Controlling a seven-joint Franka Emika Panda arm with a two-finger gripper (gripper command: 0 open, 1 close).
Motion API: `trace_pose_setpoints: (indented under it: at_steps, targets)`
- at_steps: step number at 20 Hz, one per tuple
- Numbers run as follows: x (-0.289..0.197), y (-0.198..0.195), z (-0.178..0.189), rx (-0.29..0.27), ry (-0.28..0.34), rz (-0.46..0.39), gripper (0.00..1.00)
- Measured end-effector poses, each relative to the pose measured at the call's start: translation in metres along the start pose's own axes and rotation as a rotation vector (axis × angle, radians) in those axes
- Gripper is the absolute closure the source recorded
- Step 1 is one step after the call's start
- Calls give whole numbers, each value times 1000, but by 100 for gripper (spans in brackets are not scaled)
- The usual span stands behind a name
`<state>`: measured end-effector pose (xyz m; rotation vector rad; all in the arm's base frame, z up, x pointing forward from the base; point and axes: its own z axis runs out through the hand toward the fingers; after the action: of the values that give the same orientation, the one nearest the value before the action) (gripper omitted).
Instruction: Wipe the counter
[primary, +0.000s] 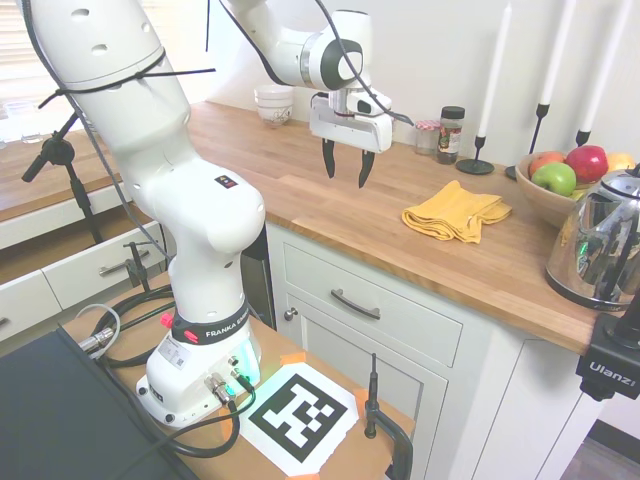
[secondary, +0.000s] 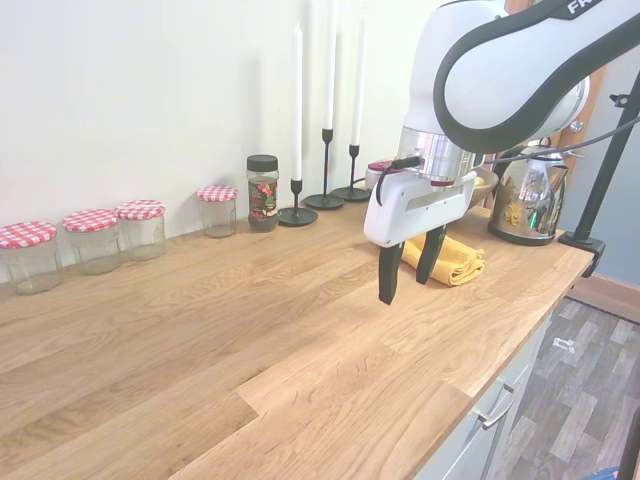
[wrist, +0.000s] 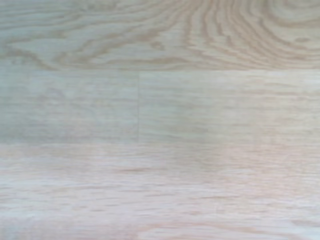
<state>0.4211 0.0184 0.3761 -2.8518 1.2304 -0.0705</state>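
Where the first exterior view shows the arm's base, "FRANKA" reads; the gripper (primary: 346, 166) hangs spread and empty above the counter (primary: 330, 205), near a yellow cloth (primary: 455, 212). Second exterior view: spice jar (secondary: 262, 192), label seemingly illegible. Wrist view: blurred wood only.

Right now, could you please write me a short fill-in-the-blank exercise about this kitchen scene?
1. The pincer hangs above the counter with its fingers ____.
2. The folded cloth on the counter is ____ in colour.
3. The jars along the wall have red-and-white ____ lids.
4. The bowl beside the kettle holds ____.

Missing words: open; yellow; checked; fruit
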Motion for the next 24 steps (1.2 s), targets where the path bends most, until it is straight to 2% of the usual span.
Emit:
trace_pose_setpoints:
  at_steps: [6,17,24]
  targets:
    - [16,5,0,5,20,49,0]
    - [120,53,2,33,169,176,0]
    - [172,87,12,44,211,274,0]
